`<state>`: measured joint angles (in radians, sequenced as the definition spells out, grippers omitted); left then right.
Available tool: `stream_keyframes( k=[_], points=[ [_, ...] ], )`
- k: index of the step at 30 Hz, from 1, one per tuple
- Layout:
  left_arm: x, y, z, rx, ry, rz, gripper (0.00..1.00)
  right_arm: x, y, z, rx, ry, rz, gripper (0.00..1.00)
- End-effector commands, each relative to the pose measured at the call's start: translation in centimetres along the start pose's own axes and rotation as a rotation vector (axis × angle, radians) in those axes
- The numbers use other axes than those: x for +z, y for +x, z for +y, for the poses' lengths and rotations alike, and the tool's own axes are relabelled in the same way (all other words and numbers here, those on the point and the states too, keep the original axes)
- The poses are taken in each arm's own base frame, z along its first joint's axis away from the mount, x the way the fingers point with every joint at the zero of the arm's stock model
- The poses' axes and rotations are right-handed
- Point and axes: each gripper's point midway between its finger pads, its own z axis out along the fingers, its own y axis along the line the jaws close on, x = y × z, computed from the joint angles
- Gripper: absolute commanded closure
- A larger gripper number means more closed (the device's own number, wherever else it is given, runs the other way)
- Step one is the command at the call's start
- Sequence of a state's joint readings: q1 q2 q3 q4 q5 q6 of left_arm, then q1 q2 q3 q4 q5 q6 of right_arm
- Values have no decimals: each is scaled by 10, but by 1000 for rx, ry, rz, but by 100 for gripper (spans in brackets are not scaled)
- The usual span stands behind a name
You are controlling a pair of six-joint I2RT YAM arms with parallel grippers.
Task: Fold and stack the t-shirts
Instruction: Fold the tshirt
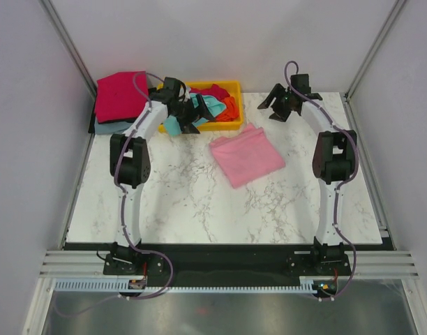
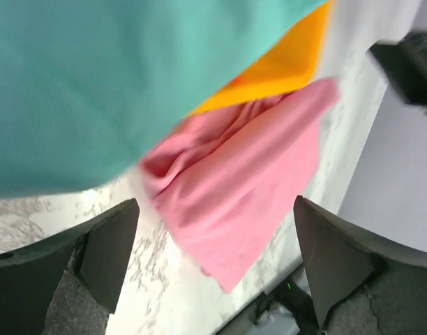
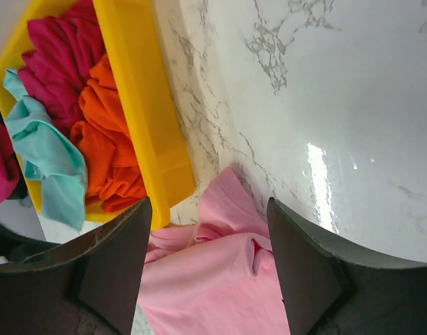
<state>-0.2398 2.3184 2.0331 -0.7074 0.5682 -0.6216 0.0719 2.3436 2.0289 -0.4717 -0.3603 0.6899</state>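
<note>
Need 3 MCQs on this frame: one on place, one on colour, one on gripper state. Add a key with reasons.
1. Where is the light pink t-shirt?
A. on the table, outside the yellow tray
B. inside the tray
C. draped over an arm

2. What colour is the top shirt of the stack at the far-left corner?
A. orange
B. crimson
C. teal

3. What state are the left gripper and right gripper in?
A. both shut on the pink shirt
B. left shut, right open
C. both open

Key:
1 A: the top view shows it folded flat on the marble, on the near side of the tray.
2 B: crimson cloth lies on top of the pile.
3 C: each wrist view shows its fingers spread wide, with nothing pinched between them.
</note>
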Motion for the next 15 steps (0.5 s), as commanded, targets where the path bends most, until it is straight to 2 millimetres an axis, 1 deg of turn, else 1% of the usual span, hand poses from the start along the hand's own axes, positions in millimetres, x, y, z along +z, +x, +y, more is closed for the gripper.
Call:
stream_keyframes(
  k=[1, 2, 3, 4, 5, 6, 7, 8, 9, 10, 11, 12, 13, 14, 15],
  points=[
    [-52, -35, -35, 137, -50, -153, 0, -58, -42, 38, -89, -32, -163, 25],
    [-73, -37, -49, 161, -49, -200, 0, -75, -41, 38, -118, -12, -198, 25],
    [-79, -36, -47, 164, -73, -220, 0, -83, -39, 38, -134, -7, -214, 25],
    [-77, -28, -37, 171, -121, -219, 1, -79, -17, 19, -129, 28, -178, 25],
    [-89, -23, -44, 192, -121, -240, 1, -99, -22, 35, -158, -15, -233, 26],
    [-82, -11, -31, 187, -144, -218, 2, -101, -12, 35, -166, -27, -224, 27],
    [-79, -1, -31, 200, -154, -213, 3, -102, 6, 27, -164, -28, -196, 28],
    [-77, 8, -28, 207, -158, -204, 3, -101, 13, 30, -173, -58, -192, 34],
    [-74, 27, -19, 206, -169, -179, 4, -99, 25, 31, -178, -83, -159, 40],
    [-68, 35, -26, 230, -140, -186, 4, -92, 45, 29, -190, -94, -119, 44],
    [-64, 44, -26, 236, -128, -183, 4, -88, 51, 31, -201, -110, -111, 51],
    [-59, 63, -15, 224, -136, -152, 4, -82, 63, 34, -216, -123, -80, 54],
    [-53, 75, -17, 224, -118, -135, 4, -77, 70, 35, -219, -130, -55, 58],
    [-48, 79, -19, 232, -99, -141, 5, -66, 75, 31, -209, -133, -24, 64],
    [-41, 93, -8, 211, -114, -111, 5, -60, 84, 34, -205, -159, 17, 66]
  ],
)
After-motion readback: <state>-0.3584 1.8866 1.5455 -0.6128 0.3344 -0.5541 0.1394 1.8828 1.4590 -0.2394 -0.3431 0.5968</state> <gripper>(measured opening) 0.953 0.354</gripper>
